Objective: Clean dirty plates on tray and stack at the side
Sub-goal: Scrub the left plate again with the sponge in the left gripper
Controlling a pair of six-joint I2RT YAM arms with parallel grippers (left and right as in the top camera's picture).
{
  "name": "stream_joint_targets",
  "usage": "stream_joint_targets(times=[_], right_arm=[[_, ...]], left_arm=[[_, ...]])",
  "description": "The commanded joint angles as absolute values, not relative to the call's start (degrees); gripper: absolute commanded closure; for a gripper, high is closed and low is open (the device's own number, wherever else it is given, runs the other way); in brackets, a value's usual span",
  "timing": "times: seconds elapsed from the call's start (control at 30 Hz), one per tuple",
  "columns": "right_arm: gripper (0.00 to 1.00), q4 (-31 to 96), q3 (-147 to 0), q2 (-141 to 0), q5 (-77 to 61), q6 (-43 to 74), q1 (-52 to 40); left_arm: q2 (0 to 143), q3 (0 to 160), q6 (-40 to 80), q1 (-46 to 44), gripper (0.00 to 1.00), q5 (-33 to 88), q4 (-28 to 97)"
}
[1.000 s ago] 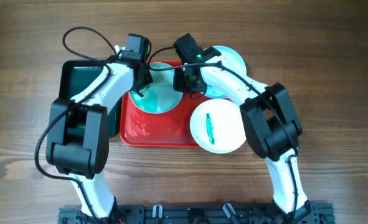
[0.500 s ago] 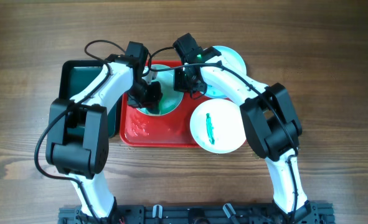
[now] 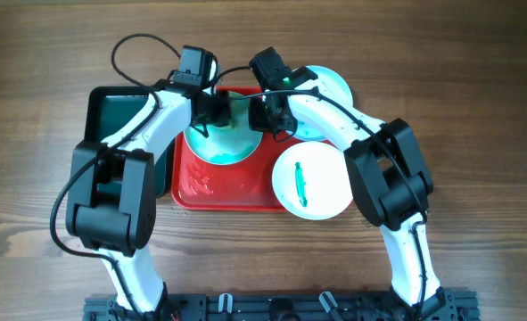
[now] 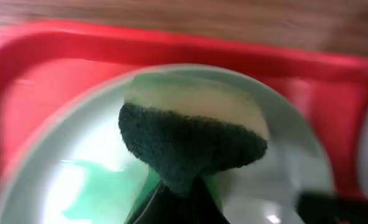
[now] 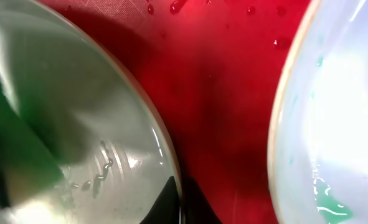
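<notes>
Over the back left part of the tray [image 3: 209, 187], the overhead view shows the left gripper [image 3: 214, 111] low above the scrubbed plate [image 3: 223, 147], which lies inside the tray and carries a teal wash across it. The right gripper [image 3: 267, 116] sits at that plate's right edge. The front plate [image 3: 312, 183], streaked green, overhangs the tray's front right corner, and the far plate [image 3: 330, 85] lies at its back right corner. A green bin [image 3: 111, 111] stands just left of the tray.

From the left wrist, the left gripper [image 4: 174, 202] is clenched on a sponge [image 4: 190, 140], its dark scouring face toward the camera, pressed to the scrubbed plate [image 4: 96, 168], with the tray [image 4: 59, 81] rim behind. Green smear remains on the plate to the sponge's left.

From the right wrist, the right gripper [image 5: 179, 199] pinches the rim of the scrubbed plate [image 5: 78, 112], steadying it. Wet tray [image 5: 215, 93] floor separates it from a neighbouring plate [image 5: 333, 124]; which one, I cannot tell.

The step in hand looks like scrubbing the first plate, with nothing stacked yet. Next, the sponge should sweep the smear still showing while the rim grip holds firm.

Half a second ago the left gripper was nearer the tray's middle; now it has drawn back toward the tray's rear edge, much as a second ago, so this reads as a back-and-forth stroke. The right arm and all three plates have not moved.
</notes>
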State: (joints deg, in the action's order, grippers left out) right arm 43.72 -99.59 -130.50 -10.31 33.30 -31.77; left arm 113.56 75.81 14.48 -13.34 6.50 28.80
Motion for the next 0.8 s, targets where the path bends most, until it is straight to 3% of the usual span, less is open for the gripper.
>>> stream_joint_targets(times=[0.0, 0.33, 0.4, 0.43, 0.57, 0.77], right_arm=[[0.96, 44.0, -98.9, -131.8, -9.1, 32.9, -31.2], [0.96, 41.2, -96.1, -131.8, -30.5, 22.7, -25.2], [0.96, 39.6, -94.0, -131.8, -32.9, 21.4, -24.4], [0.95, 38.5, -93.0, -131.8, -33.3, 21.4, -24.1], [0.96, 38.0, -93.0, -131.8, -33.5, 21.4, -24.0], [0.96, 38.0, -93.0, -131.8, -33.5, 21.4, -24.1]], left_arm=[[113.6, 75.7, 18.2, -13.3, 0.96, -6.4, 29.4], [113.6, 75.7, 16.9, -13.3, 0.96, -5.8, 43.3], [113.6, 75.7, 14.3, -13.3, 0.96, -0.5, 44.7], [113.6, 75.7, 8.1, -13.3, 0.96, 9.5, 46.2], [113.6, 75.7, -5.9, -13.4, 0.96, 28.6, 51.1], [113.6, 75.7, -6.8, -13.4, 0.96, 32.3, 45.9]])
